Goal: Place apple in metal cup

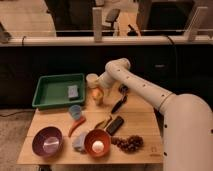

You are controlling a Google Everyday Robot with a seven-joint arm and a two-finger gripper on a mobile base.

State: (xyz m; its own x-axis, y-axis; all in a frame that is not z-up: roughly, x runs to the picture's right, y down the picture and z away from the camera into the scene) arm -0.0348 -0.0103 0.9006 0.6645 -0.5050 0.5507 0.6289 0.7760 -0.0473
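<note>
The apple (95, 93), small, round and orange-red, is at the back middle of the wooden table (145, 120). It sits right at the tip of my gripper (99, 92), which reaches down from the white arm (135, 85) on the right. The metal cup (92, 79), a pale upright cylinder, stands just behind the apple and next to the green tray. Whether the apple rests on the table or hangs in the gripper cannot be told.
A green tray (52, 92) with a grey-blue sponge (73, 91) is at the back left. Also on the table: a small blue cup (75, 111), a red pepper (76, 125), a purple bowl (48, 141), an orange bowl (90, 137) holding a white ball (98, 146), grapes (129, 143), and black objects (116, 125) (119, 104).
</note>
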